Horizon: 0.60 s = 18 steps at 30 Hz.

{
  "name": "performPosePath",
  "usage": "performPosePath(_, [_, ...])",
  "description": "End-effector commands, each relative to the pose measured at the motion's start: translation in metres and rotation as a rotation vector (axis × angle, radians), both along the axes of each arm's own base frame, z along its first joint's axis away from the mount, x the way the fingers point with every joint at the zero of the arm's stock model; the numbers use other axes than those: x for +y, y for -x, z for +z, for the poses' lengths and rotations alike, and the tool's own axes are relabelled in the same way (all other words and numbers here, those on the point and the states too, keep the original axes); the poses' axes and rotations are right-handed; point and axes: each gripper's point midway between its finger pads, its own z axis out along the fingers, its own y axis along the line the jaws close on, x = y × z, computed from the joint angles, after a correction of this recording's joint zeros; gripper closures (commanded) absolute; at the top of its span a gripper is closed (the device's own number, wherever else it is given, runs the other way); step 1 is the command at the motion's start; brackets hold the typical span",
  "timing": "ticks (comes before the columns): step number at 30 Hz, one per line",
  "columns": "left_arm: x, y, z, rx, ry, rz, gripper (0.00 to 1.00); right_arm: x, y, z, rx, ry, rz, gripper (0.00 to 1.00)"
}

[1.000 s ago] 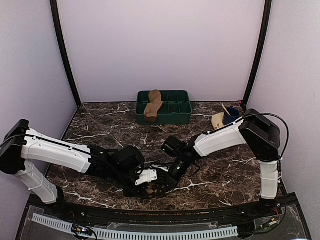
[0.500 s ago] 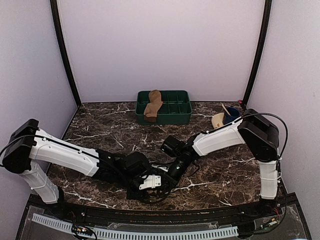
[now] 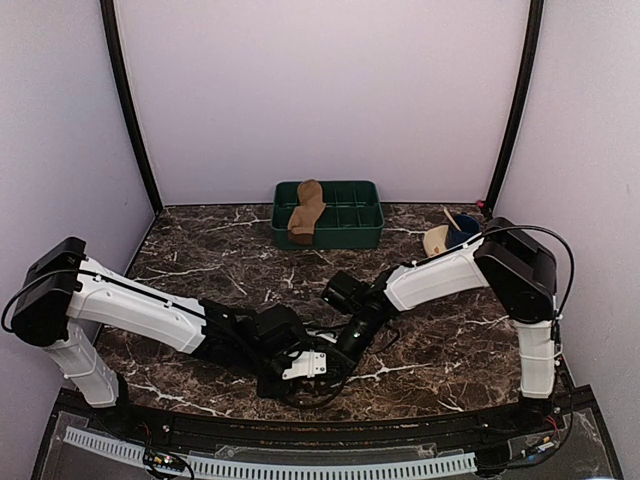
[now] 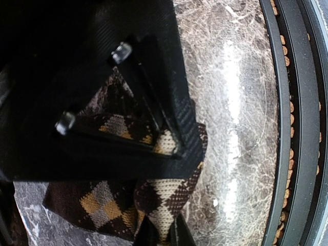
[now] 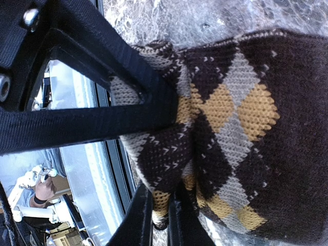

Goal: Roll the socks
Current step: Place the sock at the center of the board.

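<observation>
The dark marble surface [image 3: 200, 250] carries a green tray [image 3: 366, 238] at the back, with the plain tan sock [image 3: 307, 210] draped over its left compartments, well apart from both arms. The argyle sock [image 5: 230, 118] lies bunched and partly folded near the front edge. The left end effector [image 3: 308, 368] pinches it. I cannot tell whether the right end effector [image 3: 349, 349] grips it or only touches it. Rolling looks barely begun, with no tight roll yet.

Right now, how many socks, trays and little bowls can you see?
Socks: 2 (plain tan-brown fabric sock, dark brown and tan argyle knit sock)
Trays: 1 (green rectangular compartment tray)
Bowls: 2 (small round tan bowl, small round dark blue bowl)
Total: 5
</observation>
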Motion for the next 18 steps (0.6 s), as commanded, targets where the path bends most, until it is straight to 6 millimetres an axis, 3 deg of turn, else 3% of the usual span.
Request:
performPosePath(1, [-0.002, 0.005, -0.005, 0.03, -0.013, -0.007, 1.0, -0.022, -0.001, -0.029, -0.001, 0.114, -0.033, 0.92])
performPosePath(9, [0.003, 0.006, -0.011, 0.134, -0.017, 0.035, 1.0, -0.038, -0.006, -0.021, 0.038, 0.051, -0.134, 0.66])
performPosePath(18, [0.004, 0.005, -0.014, 0.28, -0.041, 0.063, 1.0, -0.052, -0.014, -0.014, 0.021, 0.014, -0.234, 0.65])
